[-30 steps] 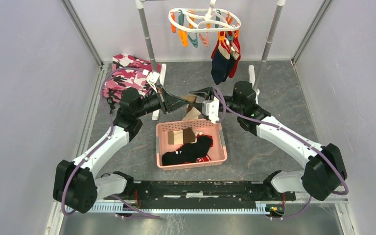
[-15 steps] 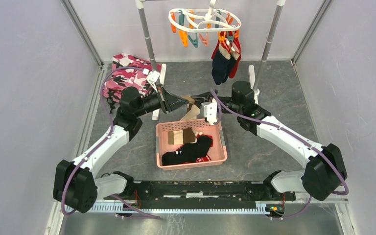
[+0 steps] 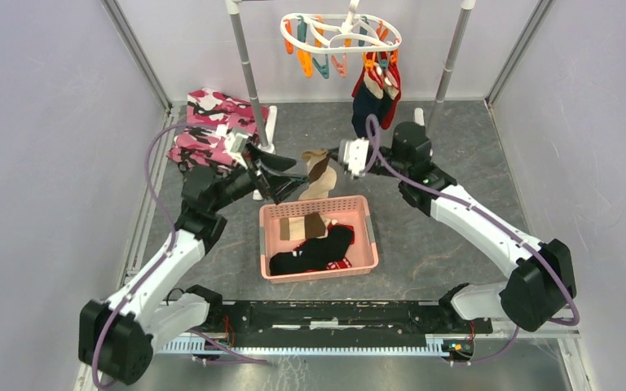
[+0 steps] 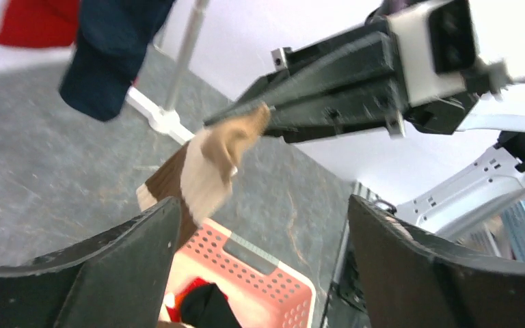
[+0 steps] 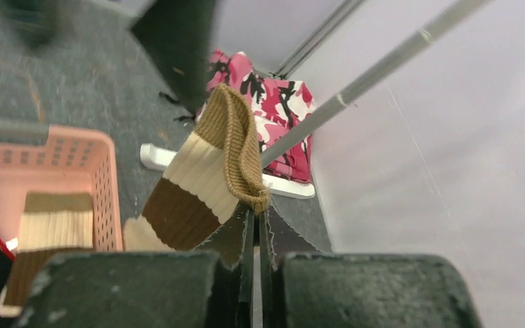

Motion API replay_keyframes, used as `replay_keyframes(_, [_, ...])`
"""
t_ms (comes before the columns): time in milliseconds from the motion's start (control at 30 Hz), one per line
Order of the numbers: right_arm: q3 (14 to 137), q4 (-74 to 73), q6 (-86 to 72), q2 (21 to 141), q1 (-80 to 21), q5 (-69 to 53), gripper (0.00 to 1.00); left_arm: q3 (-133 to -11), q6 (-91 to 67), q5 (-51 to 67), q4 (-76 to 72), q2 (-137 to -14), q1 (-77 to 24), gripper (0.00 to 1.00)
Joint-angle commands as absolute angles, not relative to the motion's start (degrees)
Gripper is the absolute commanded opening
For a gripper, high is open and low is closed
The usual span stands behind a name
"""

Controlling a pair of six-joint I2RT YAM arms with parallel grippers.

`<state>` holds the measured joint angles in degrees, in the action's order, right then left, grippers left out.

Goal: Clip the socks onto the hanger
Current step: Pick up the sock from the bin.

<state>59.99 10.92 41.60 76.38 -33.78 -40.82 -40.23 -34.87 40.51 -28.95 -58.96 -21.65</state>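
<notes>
Right gripper (image 5: 254,217) pinches the tan striped sock (image 5: 208,174) (left gripper (image 4: 263,205) gapes nearby).

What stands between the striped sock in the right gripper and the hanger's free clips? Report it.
Nothing visible. The striped sock, pinched in the right gripper, has open air up to the hanger's free clips on its left side; the hung navy and red socks dangle off to the right.
</notes>
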Motion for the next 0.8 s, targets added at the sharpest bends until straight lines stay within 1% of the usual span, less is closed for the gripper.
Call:
replay_keyframes(0, [64.9,15.3,23.0,77.8,-29.8,-43.1,0.00,-34.0,-24.9,31.8,-38.7,-50.3,-21.4,1.00])
replay_keyframes(67, [64.7,17.9,18.0,78.1,-28.6,-45.0,0.00,-30.6,-24.2,28.7,-43.2,-48.1,-21.5,1.00])
replay_keyframes(133, [64.8,19.1,15.7,78.3,-28.1,-47.0,0.00,-27.9,-23.3,28.5,-48.6,-48.1,-21.5,1.00])
replay_keyframes(333, [65.7,18.7,14.5,79.3,-27.9,-51.3,0.00,-25.3,-21.0,31.4,-63.5,-53.9,-21.5,0.99])
replay_keyframes(533, [66.1,18.3,14.2,79.5,-27.9,-52.5,0.00,-30.9,-21.4,36.1,-69.1,-62.4,-21.7,0.87])
replay_keyframes(667, [66.2,18.2,14.2,79.8,-27.9,-52.9,0.00,-32.6,-23.5,37.3,-74.5,-66.7,-22.9,0.83])
replay_keyframes(767, [66.3,18.3,14.1,80.0,-27.9,-53.5,0.00,-34.0,-23.5,37.4,-74.7,-68.8,-23.9,0.78])
